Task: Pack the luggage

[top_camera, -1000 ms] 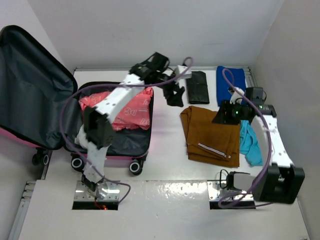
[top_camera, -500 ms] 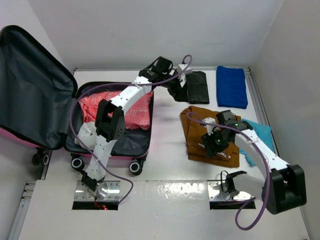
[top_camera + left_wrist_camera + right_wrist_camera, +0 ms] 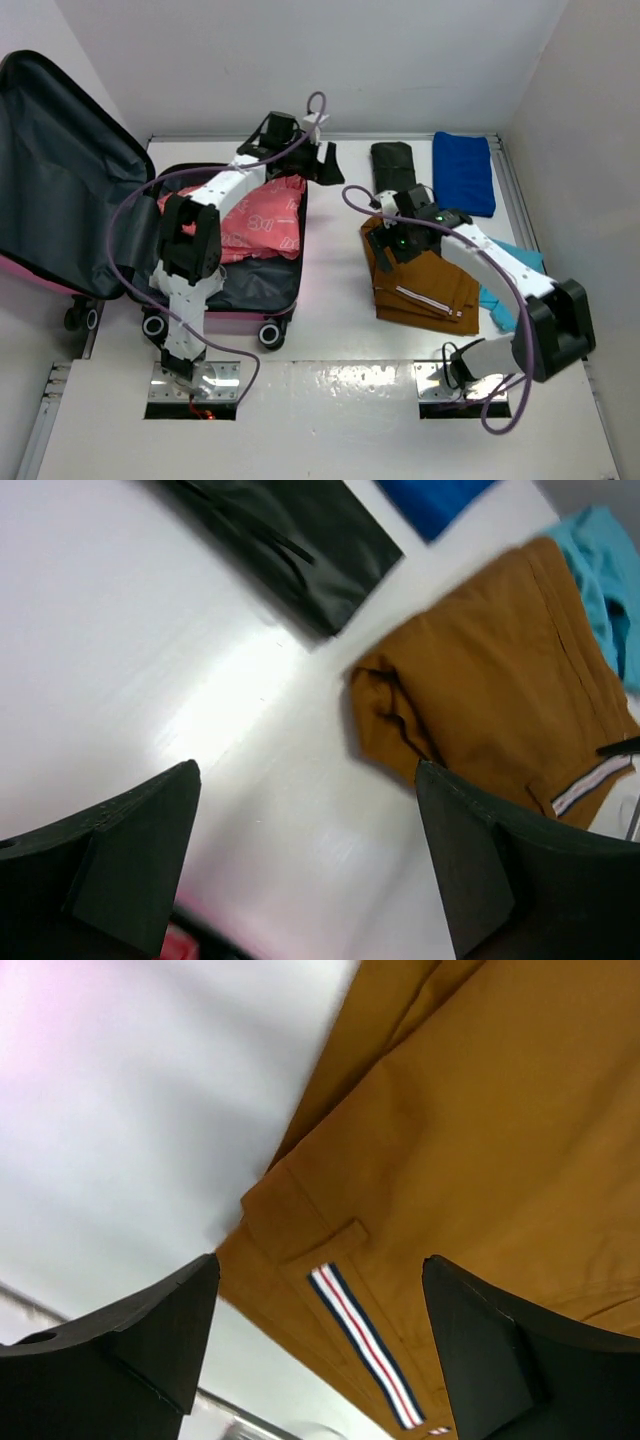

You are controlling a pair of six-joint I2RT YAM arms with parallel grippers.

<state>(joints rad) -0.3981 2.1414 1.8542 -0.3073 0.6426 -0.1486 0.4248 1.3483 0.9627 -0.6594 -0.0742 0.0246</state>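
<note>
Working somewhere short of halfway through the packing, judging by how things are lying. Dealing with a small bright pink hard-shell suitcase (image 3: pixel 70 170) standing open on the left side of the white counter (image 3: pixel 330 300), dark grey lined lid leaning back to the left, lower half lying flat. Already holding in that lower half a coral-red garment with white print (image 3: pixel 265 215) and, toward the near left corner, something white and crumpled (image 3: pixel 165 270), too small to be naming further.

Reaching the left hand (image 3: pixel 305 775) out past the far right corner of the suitcase, fingers spread wide with nothing between them, facing bare counter and the clothes beyond. Hovering the right hand (image 3: pixel 320 1260) over the far left part of the folded mustard-brown trousers with a striped ribbon tag (image 3: pixel 425 275), fingers likewise standing wide and gripping nothing; not possible to be telling whether touching the cloth.

Leaving four pieces unpacked on the right side of the counter: those trousers, a flat black folded piece (image 3: pixel 393 168) beyond them, a folded royal-blue cloth (image 3: pixel 462 170) just right of the black one, and a crumpled teal cloth (image 3: pixel 498 305) against the trousers' right edge, partly under the right arm. Probably lining up the trousers as the next piece. Closing the lid not yet done either.
</note>
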